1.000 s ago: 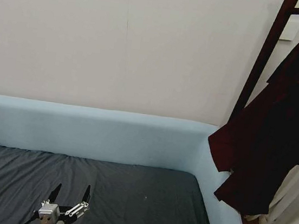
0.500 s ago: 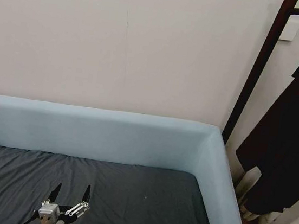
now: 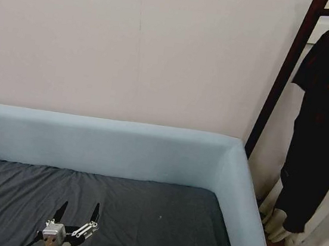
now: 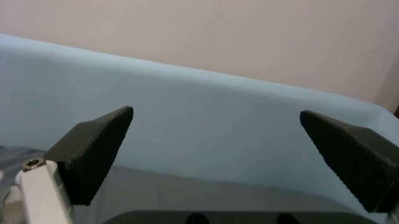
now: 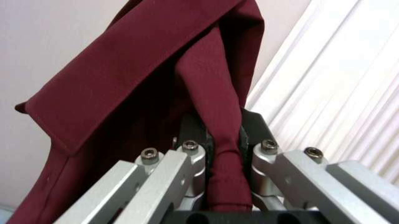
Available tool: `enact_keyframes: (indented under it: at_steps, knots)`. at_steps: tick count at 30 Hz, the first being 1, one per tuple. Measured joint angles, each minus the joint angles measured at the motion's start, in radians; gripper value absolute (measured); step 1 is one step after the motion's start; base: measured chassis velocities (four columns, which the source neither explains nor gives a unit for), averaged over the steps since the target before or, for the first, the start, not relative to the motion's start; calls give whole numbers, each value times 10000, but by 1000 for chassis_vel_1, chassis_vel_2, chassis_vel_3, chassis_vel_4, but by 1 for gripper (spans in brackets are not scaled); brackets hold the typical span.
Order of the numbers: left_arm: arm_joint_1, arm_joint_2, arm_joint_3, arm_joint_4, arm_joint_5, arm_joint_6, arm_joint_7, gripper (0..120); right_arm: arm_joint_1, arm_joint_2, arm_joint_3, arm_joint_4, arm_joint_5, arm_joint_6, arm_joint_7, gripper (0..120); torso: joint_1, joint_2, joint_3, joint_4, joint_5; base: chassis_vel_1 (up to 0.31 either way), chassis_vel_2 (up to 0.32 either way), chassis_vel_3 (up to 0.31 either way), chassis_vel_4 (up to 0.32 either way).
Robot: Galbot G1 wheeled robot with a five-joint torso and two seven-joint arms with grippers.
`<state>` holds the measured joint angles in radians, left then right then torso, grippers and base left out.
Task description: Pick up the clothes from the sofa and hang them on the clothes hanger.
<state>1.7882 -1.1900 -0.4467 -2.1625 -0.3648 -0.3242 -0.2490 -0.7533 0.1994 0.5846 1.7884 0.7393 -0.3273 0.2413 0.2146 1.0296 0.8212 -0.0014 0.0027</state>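
My right hand [image 5: 221, 135] is pinched shut on a fold of the dark red shirt [image 3: 321, 118]. There is just one shirt. It hangs long-ways, straight up and down, with its top up by the brown wooden rack [image 3: 280, 83] and its bottom edge pointing at the floor. It is off to the right of the blue sofa [image 3: 149, 151], in front of a white curtain [image 3: 318, 238]. My left hand [image 3: 80, 208] is wide open, holds nothing, and sits low over the sofa's dark seat.
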Motion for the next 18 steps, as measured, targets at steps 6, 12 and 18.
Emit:
enact_keyframes:
  at_steps: [6, 12, 18]
  knots:
    - [0, 0, 0, 1, 0, -3, 3, 100, 308, 306, -117, -633, -176, 178, -119, 8, 0, 0, 0, -1, 1, 0, 0, 0, 0]
    - [-1, 1, 0, 2, -1, -5, 6, 100, 741, 202, -218, -815, -280, -250, -150, 8, 0, 0, 0, 0, -2, 0, 0, 0, 0]
    - [-1, 0, 0, 2, -2, -6, 6, 100, 749, -12, 25, -313, 299, -1339, 549, 8, 0, 1, 0, 1, -2, 0, 0, 0, 0]
